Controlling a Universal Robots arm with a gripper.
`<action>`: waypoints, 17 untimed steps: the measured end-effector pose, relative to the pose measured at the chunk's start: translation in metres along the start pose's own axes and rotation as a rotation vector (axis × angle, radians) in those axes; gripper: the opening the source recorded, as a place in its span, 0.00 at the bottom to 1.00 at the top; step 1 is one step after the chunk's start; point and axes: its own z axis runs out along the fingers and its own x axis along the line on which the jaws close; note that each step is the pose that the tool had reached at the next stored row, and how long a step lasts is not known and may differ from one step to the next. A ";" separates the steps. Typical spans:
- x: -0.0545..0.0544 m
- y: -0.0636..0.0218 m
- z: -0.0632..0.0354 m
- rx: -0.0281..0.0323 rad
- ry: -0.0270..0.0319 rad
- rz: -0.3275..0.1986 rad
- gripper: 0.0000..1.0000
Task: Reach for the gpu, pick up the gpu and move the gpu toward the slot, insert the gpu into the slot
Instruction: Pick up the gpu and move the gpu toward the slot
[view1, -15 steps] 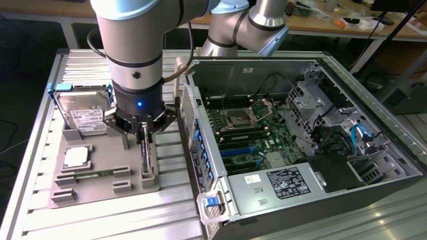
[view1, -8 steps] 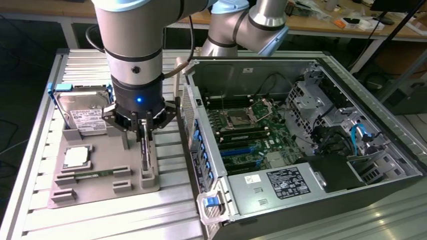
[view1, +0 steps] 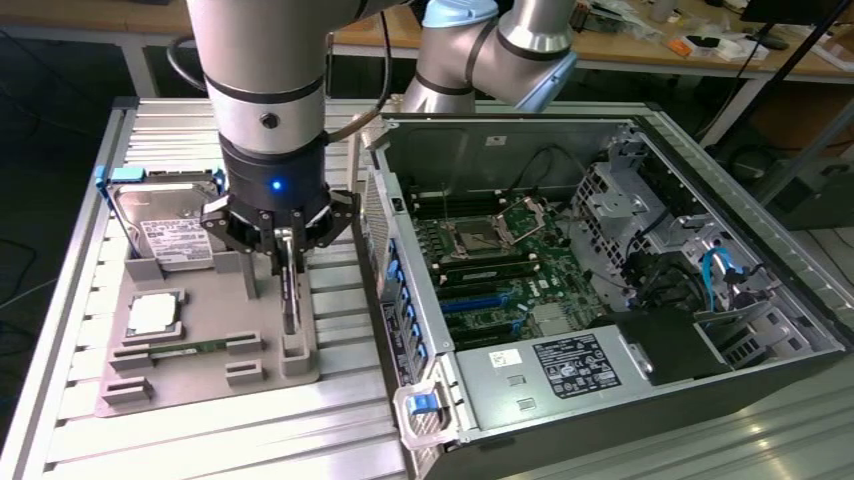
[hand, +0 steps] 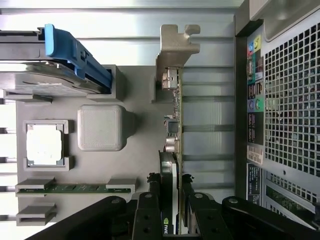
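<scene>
The gpu is a thin dark card held on edge just above the grey holder tray, on the exterior view's left of the open computer case. In the wrist view the gpu runs away from me, its silvery bracket at the far end. My gripper hangs straight above it, and its black fingers press the card's near end from both sides; my gripper is shut on the card. The card's lower edge hangs just above the tray's supports. The blue slot lies on the green motherboard inside the case.
On the tray rest a hard drive with a blue bracket, a square processor chip and a memory stick. The case wall rises just beside the tray. A power supply fills the case's near end.
</scene>
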 end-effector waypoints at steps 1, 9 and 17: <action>0.000 0.0002 -0.0031 0.0000 0.0000 0.000 0.27; 0.000 0.0009 -0.0179 0.0000 0.0000 0.000 0.27; 0.000 0.0015 -0.0306 0.0000 0.0000 0.000 0.27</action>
